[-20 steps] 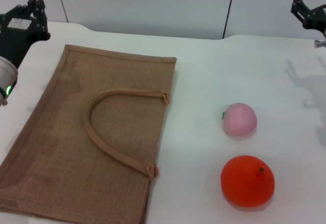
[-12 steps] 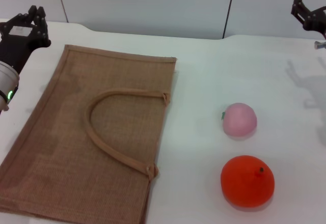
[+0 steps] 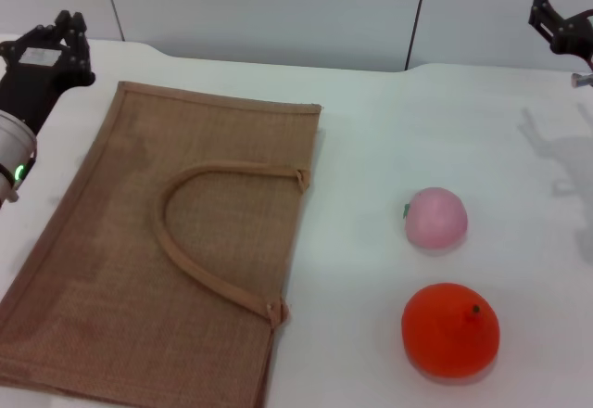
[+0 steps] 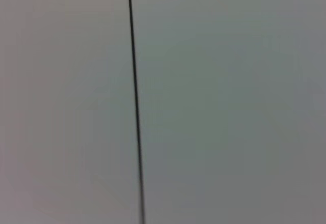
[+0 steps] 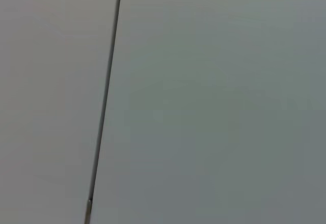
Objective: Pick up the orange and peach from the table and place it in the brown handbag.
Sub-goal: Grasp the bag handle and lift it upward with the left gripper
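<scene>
The orange [image 3: 450, 329] lies on the white table at the front right, bright red-orange with a dark stem dimple. The peach [image 3: 435, 218], pale pink and smaller, lies just behind it. The brown handbag [image 3: 120, 269] lies flat on the left half of the table with its looped strap handle [image 3: 199, 241] on top. My left gripper [image 3: 57, 30] is shut and empty, above the table's far left corner beside the bag's far corner. My right gripper [image 3: 556, 17] is open and empty at the far right, well behind the fruits. Both wrist views show only a grey wall.
The white table [image 3: 371, 148] ends at a grey panelled wall [image 3: 278, 9] at the back. A strip of bare table separates the bag's right edge from the fruits. Only the bag and the two fruits lie on the table.
My left gripper has shifted slightly down and nearer in the head view. The right arm, the fruits and the bag have not moved.
</scene>
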{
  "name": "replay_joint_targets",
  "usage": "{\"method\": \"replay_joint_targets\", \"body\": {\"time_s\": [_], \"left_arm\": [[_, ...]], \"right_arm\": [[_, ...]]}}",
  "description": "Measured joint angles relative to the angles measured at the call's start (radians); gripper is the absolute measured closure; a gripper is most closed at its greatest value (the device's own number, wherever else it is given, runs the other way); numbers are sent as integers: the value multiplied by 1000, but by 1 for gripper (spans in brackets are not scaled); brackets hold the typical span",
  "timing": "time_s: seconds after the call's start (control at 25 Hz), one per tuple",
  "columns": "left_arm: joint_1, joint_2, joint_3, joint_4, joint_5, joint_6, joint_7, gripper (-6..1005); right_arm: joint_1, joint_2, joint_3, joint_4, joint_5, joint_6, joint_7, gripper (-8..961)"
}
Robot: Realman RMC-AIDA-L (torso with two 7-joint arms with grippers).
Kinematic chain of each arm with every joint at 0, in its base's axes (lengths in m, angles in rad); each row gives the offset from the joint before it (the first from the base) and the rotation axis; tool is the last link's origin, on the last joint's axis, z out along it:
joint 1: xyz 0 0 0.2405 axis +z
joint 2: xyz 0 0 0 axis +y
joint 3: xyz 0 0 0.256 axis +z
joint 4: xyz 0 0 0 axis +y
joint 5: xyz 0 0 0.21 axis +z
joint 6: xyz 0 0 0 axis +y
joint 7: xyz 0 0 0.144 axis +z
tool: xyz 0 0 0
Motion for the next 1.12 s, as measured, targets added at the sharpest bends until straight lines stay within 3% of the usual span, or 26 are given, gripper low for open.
{"method": "replay_joint_targets", "body": {"time_s": [0.24,0.28,0.4,0.56,0.76,0.92,1.12], "left_arm": [[8,10,15,63,220,-1,-276,835],[23,10,15,130,327,-6,-374,833],[39,6,15,204,434,-5,-459,828],[66,7,15,351,682,-3,-683,820],[66,4,13,547,1090,-16,-970,810],[41,8,4,621,1310,-47,-1075,807],[25,6,0,684,1451,-65,-1130,806]], "right_arm": [[-6,-3,0,3,-4,2,-6,79],[-7,-3,0,3,-5,2,-7,79],[-7,-3,0,4,-6,2,-7,80],[-7,-3,0,8,-6,2,-7,80],[-7,-3,0,13,-6,3,-3,81],[-7,-3,0,13,-6,2,-3,82],[-7,-3,0,12,-6,8,-3,83]]}}
